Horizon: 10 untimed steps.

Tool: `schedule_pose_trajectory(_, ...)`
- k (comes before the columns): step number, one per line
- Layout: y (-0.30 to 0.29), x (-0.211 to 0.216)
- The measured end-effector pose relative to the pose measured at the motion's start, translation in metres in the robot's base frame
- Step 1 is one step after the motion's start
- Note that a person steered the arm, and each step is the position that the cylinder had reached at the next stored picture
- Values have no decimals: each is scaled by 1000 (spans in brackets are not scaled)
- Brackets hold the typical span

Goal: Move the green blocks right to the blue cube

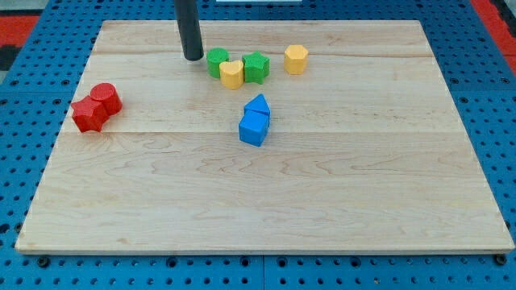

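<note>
A round green block [216, 62] and a green star-shaped block [256, 67] lie near the view's top, with a yellow heart-shaped block [232, 75] between them. The blue cube [253, 128] sits near the board's middle, touching a blue triangular block [259, 105] just above it. My tip [193, 58] is on the board just left of the round green block, a small gap apart. The green blocks lie above the blue cube.
A yellow hexagonal block [296, 59] lies right of the green star. Two red blocks [95, 107] sit together at the view's left. The wooden board [258, 217] lies on a blue pegboard.
</note>
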<state>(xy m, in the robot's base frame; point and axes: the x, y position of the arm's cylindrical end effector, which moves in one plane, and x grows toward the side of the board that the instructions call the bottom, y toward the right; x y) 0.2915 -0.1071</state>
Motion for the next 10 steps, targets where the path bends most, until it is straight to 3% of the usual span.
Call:
schedule_pose_trajectory(2,77,7)
schedule_pose_trajectory(3,41,-18)
schedule_pose_trajectory(5,151,-22)
schedule_pose_trajectory(7,188,6)
schedule_pose_trajectory(9,190,65)
schedule_pose_trajectory(10,244,73)
